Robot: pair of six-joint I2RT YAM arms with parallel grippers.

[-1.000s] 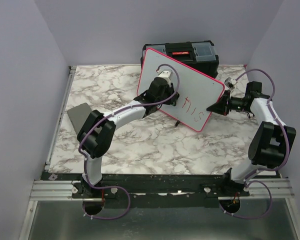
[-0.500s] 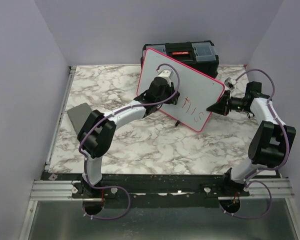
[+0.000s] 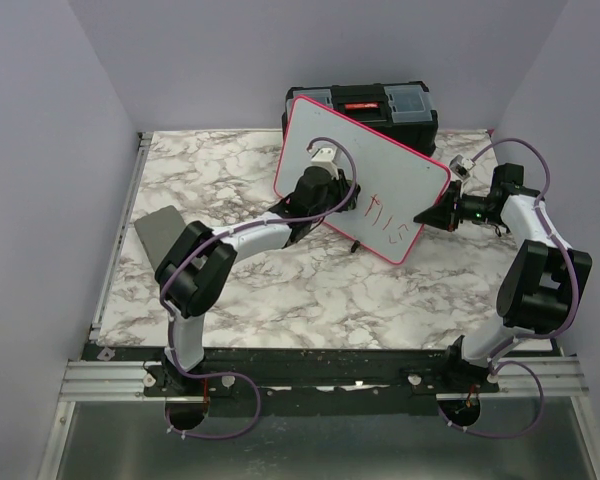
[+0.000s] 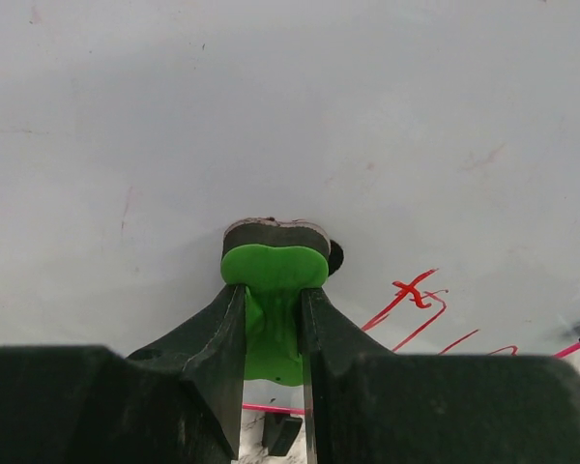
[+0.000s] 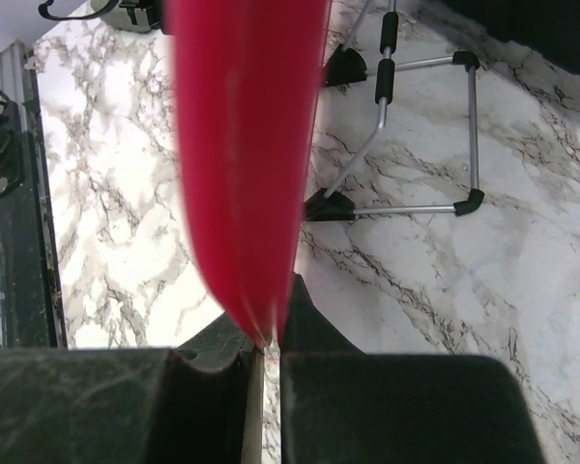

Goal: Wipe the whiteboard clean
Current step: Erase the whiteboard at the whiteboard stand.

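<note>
Green eraser point(image 4: 274, 275), clamped in left hand point(image 4: 273, 298), touches the whiteboard point(image 4: 290, 116); right hand point(image 5: 265, 340) pinches its rim point(image 5: 246, 145).

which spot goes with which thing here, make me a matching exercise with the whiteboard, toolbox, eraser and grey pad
Things
1 whiteboard
2 toolbox
3 eraser
4 grey pad

Places
a at the back, behind the whiteboard
b lying flat near the left edge of the table
c pinched in the left jaws, against the white surface
d propped at a tilt, its right rim pinched in the right jaws

Pairs: 1-d, 2-a, 3-c, 4-b
</note>
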